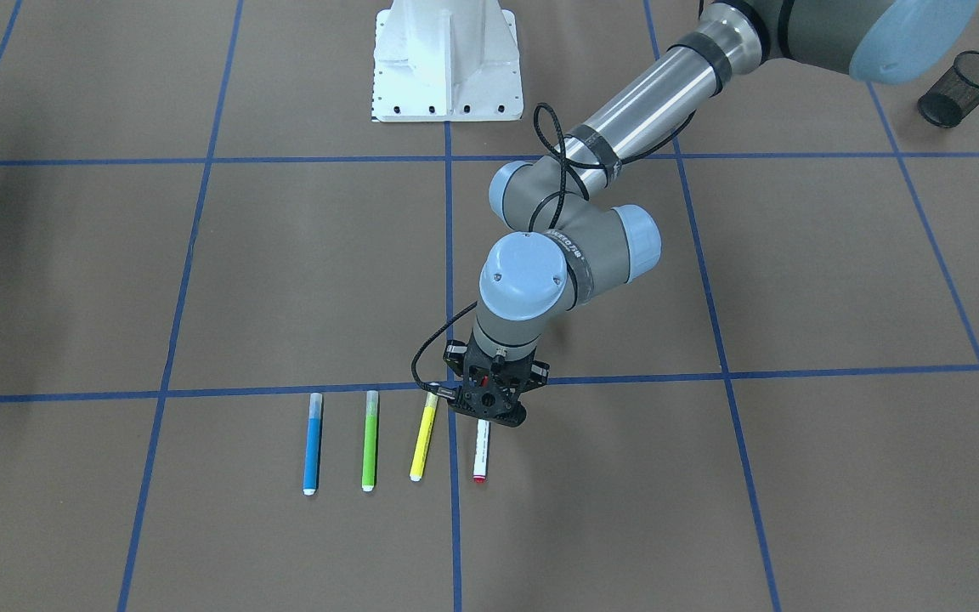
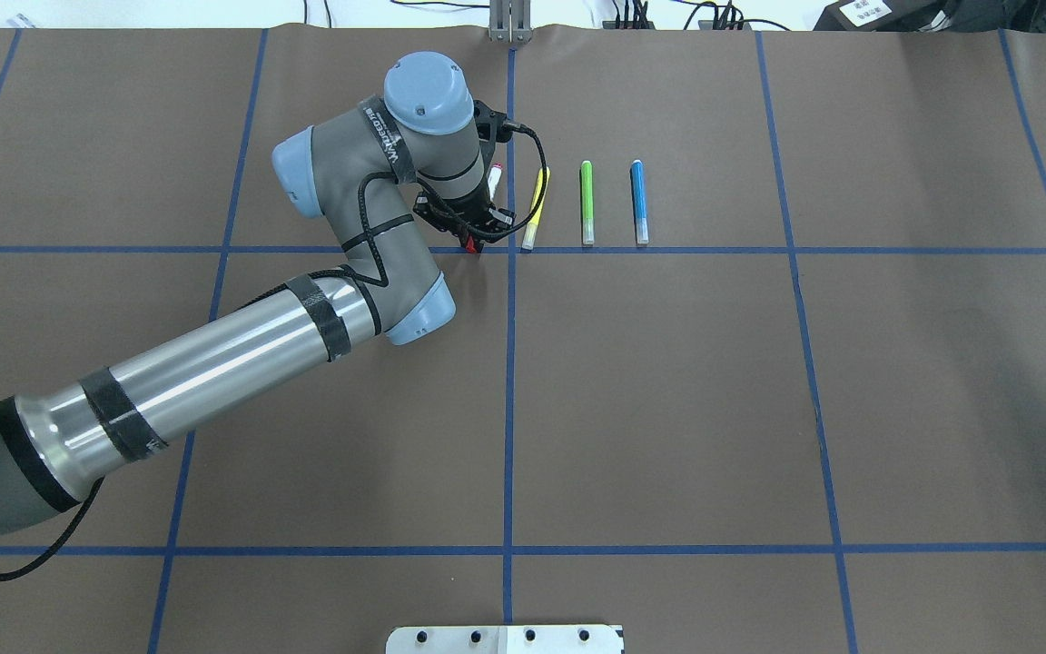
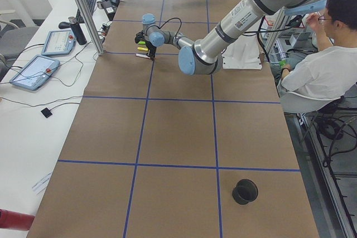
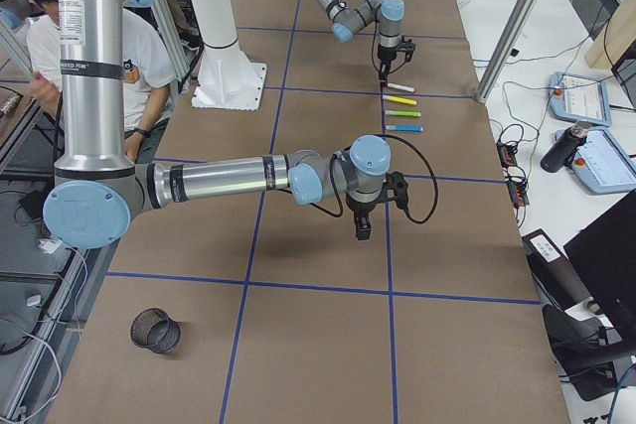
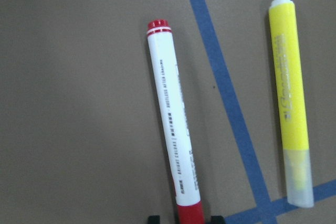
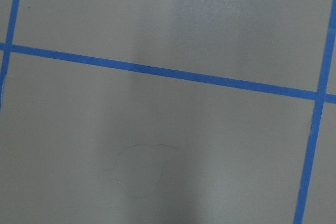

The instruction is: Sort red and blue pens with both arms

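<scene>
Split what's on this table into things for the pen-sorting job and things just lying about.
For the job: red pen, blue pen, left tool closed on one red end of that pen, right tool.

Lying about: green marker, yellow marker, white pedestal, black mesh cup (possibly a sorting bin).

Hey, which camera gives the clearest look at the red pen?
Left wrist-mounted: the red pen fills the frame, barrel print visible. Front-facing shows only its lower half below the left claw; overhead, the arm hides most; side views show it tiny.
</scene>
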Tool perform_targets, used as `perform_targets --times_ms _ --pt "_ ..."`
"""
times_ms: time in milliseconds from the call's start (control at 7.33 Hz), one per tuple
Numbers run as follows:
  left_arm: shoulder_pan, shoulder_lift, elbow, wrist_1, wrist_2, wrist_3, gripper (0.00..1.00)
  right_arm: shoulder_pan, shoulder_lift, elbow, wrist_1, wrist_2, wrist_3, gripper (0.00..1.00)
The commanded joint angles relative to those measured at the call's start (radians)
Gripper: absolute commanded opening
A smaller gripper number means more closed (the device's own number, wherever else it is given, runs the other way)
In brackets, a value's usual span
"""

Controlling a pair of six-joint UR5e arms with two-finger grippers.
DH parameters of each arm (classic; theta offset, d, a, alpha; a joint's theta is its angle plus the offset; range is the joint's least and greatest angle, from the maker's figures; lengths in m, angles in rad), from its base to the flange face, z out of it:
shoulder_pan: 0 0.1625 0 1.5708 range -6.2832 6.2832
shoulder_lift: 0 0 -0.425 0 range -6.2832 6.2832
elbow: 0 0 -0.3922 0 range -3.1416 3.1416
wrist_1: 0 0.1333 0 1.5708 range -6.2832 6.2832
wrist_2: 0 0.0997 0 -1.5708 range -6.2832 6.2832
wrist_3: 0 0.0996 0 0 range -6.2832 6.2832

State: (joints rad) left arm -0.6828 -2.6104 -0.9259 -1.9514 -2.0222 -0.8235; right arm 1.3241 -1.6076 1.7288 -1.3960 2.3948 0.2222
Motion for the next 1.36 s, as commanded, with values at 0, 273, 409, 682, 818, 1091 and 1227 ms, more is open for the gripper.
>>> perform_targets --times_ms 0,273,409,682,818,1091,1227 --pt "-0.009 0.006 -0.043 0.018 -0.009 -0.066 0.0 0.0 0.0 0.0 0.0 0.0 0.0 1.0" --pt "-0.062 0.082 -0.178 0.113 -0.047 -0.066 0.0 0.0 0.0 0.003 0.0 0.0 0.003 1.0" --pt "-0.108 0.186 -0.268 0.114 -0.123 -0.065 0.0 0.0 0.0 0.003 0.0 0.0 0.009 1.0" --pt "-0.17 0.368 -0.414 0.112 -0.141 -0.057 0.0 0.0 0.0 0.002 0.0 0.0 0.009 1.0" --pt "-0.237 0.427 -0.421 0.112 -0.141 -0.051 0.0 -0.006 0.0 0.0 0.0 -0.002 0.009 1.0" --pt "-0.366 0.492 -0.392 0.127 -0.133 0.068 0.0 -0.009 0.0 0.001 0.0 0.0 0.013 1.0" --pt "-0.423 0.545 -0.392 0.143 -0.129 0.148 0.0 -0.014 0.0 0.0 0.0 -0.002 0.013 1.0"
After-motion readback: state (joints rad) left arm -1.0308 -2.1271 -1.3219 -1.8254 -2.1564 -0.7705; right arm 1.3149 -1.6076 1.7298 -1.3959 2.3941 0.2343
